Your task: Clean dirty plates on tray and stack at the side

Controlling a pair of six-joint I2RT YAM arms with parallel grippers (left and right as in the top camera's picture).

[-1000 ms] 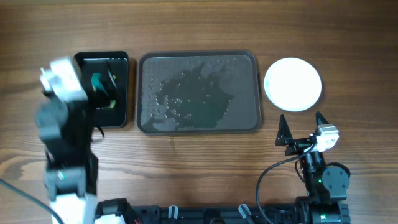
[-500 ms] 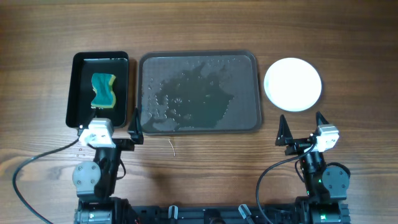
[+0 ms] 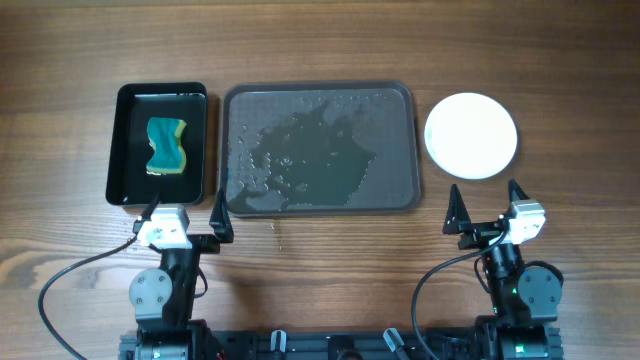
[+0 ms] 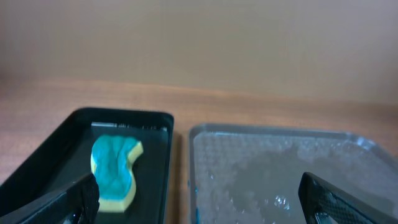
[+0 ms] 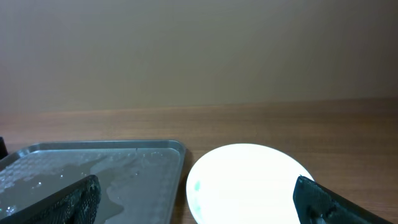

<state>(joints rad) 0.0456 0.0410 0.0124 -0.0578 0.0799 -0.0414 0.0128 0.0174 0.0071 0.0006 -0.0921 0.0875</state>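
low wet tray [image 3: 395,185] mid, plates [image 3: 471,135] right, black dish [image 3: 130,172] w/ sponge [image 3: 167,146] left, narrow gaps btwn

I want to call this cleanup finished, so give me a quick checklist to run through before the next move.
1. No plates left on the tray: ok, only water on it.
2. Plates set at the side, off the tray: ok; how many are stacked, cannot tell.
3. Top plate clean: cannot tell, it shows as white glare in both views.
4. Sponge lying in the black dish: ok.
5. Left tool open and empty, near the table's front edge: ok.
6. Right tool open and empty, short of the plates: ok.
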